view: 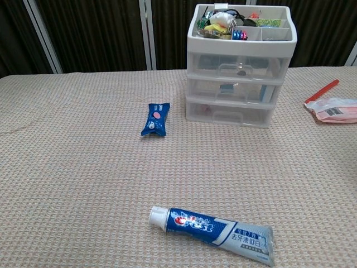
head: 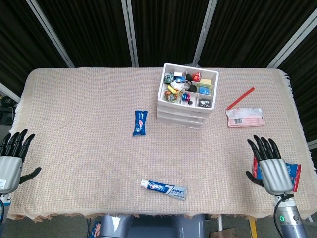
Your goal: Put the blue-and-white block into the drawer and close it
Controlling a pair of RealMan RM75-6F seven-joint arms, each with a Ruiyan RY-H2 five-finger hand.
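Two cameras: one high overhead, one low at chest height.

The head view looks steeply down on the whole bench [head: 74, 99], far enough to show every edge. The chest view sits near and low, facing forward and down across the cloth to the drawer unit [view: 241, 67] in the upper right. Both share the unit, the blue packet [head: 140, 122] and the toothpaste tube [view: 212, 226].

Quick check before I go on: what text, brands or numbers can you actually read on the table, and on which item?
"Crest": toothpaste tube.
"7": same tube, head view.
Chinese characters near the tube's crimped end: roughly "去牙渍…白".
Barcode label on pink packet: unreadable.
Small blue packet: print blurred.
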